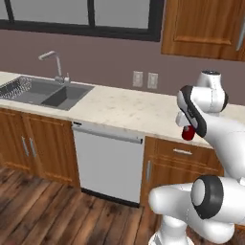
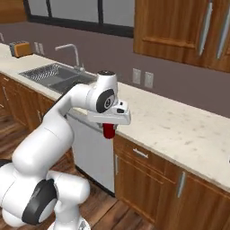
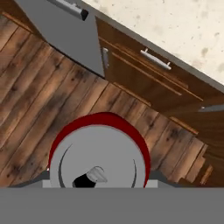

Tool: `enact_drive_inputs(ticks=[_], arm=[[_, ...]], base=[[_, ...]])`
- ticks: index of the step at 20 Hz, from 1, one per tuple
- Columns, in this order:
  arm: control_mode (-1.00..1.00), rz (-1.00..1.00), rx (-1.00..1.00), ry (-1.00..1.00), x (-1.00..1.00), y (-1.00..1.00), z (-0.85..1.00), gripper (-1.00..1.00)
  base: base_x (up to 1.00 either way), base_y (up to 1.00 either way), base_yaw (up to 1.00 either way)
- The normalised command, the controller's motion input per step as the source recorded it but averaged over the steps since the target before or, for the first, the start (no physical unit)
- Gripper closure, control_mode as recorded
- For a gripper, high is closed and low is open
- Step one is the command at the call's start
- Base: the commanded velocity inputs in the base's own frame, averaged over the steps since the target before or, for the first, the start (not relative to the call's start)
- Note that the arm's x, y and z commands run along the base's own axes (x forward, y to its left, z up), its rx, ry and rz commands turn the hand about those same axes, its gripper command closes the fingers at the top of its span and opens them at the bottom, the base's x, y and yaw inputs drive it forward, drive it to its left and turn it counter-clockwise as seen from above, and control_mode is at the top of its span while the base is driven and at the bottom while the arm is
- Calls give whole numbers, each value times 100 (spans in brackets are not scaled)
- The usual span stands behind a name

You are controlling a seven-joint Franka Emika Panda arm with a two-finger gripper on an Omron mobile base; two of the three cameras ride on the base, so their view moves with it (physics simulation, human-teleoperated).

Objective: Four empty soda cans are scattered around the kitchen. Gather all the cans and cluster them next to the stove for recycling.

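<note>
My gripper (image 2: 108, 126) hangs below the white hand, out over the floor in front of the counter, and is shut on a red soda can (image 2: 108, 133). The same soda can (image 1: 188, 133) peeks out red beside the arm's forward link. Looking down along the hand, the soda can's silvery top (image 3: 98, 159) with its tab fills the lower middle, above the wooden floor. The fingers show at either side of the can. The stove is out of view.
A pale stone counter (image 1: 124, 107) runs along the wall, with a grey sink (image 1: 45, 92) and faucet (image 1: 55, 64) at its left. A silver dishwasher (image 1: 109, 162) stands below it, between wooden cabinets (image 2: 148, 179). A toaster (image 2: 19, 48) sits far left.
</note>
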Motion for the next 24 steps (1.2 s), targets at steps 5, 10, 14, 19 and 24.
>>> enact_drive_inputs(ticks=[5, 10, 14, 19, 24], arm=[[100, 0, 0, 0, 0, 0, 0, 100], [100, 0, 0, 0, 0, 0, 0, 100], [100, 0, 0, 0, 0, 0, 0, 100], [100, 0, 0, 0, 0, 0, 0, 100], [100, 0, 0, 0, 0, 0, 0, 100]], base=[[51, 19, 71], [20, 56, 70], [35, 24, 74], [83, 0, 71], [100, -7, 57]])
